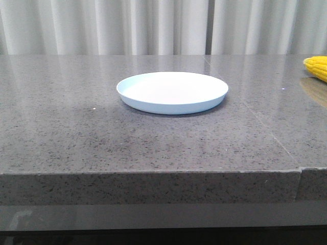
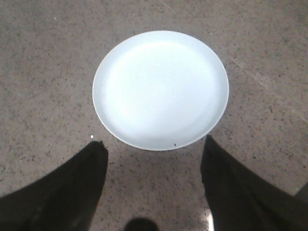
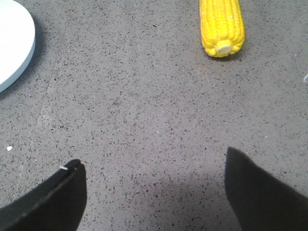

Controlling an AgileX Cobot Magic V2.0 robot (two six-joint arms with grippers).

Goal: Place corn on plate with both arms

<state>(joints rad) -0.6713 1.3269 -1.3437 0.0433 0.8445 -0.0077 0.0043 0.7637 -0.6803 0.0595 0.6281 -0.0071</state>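
Currently both grippers, left gripper [image 2: 154,154] and right gripper [image 3: 154,168], hang spread and empty. Corn [image 1: 318,67] lies well right of the plate [image 1: 172,92], which holds nothing. Watch it: a round cob may roll if your fingers nudge it off-centre.

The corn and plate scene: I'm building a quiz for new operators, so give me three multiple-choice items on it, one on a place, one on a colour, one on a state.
1. Where does the corn lie in the front view?
A. on the plate
B. at the table's right edge of view
C. left of the plate

2. What colour is the plate?
A. pale blue-white
B. red
C. black

3. How does the right tool stand?
A. shut on the corn
B. open, holding nothing
C. shut on the plate

Answers:
1 B, the cob is cut off by the right border.
2 A, both wrist views show it pale.
3 B, its fingers stand wide apart over bare table.
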